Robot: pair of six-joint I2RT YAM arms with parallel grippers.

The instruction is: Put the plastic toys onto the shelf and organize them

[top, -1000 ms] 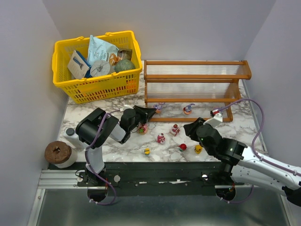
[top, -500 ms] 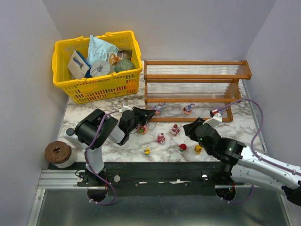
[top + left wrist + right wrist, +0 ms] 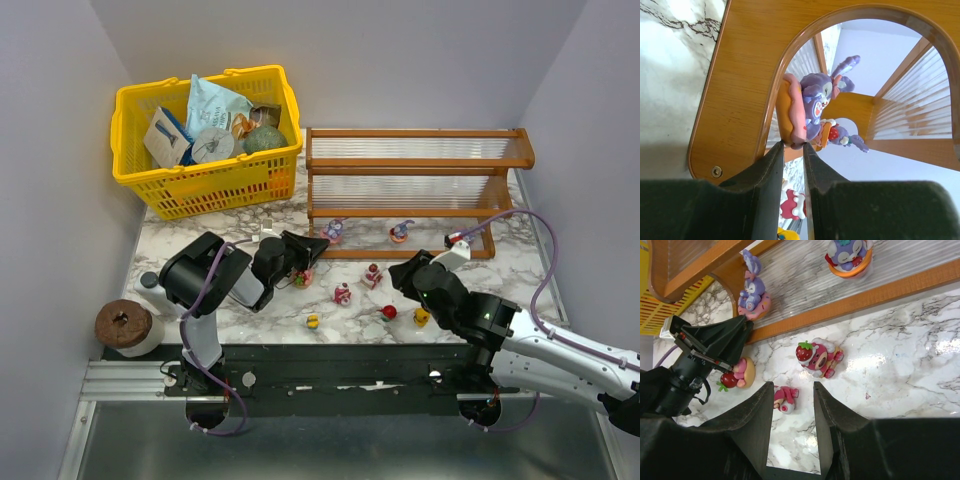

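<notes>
The shelf (image 3: 415,162) stands at the back right. My left gripper (image 3: 322,243) is at its lower tier's left end, fingertips closed on the pink base of a purple rabbit toy (image 3: 812,107), which also shows in the top view (image 3: 333,230) and the right wrist view (image 3: 754,297). A second purple toy (image 3: 401,232) stands on that tier. My right gripper (image 3: 402,273) is open and empty, low over the table. A pink toy (image 3: 786,393) lies ahead of its jaws, beside a strawberry bear toy (image 3: 817,357).
More toys lie on the marble table (image 3: 260,310): a pink one with a cherry (image 3: 302,277), a red one (image 3: 389,312) and two yellow ones (image 3: 422,317) (image 3: 313,321). A yellow basket (image 3: 205,185) of packets is back left. A tape roll (image 3: 125,325) and a jar (image 3: 150,285) are at the left edge.
My left gripper has drawn back slightly toward the near left, and the purple toy has shifted with it. The right arm has barely moved.
</notes>
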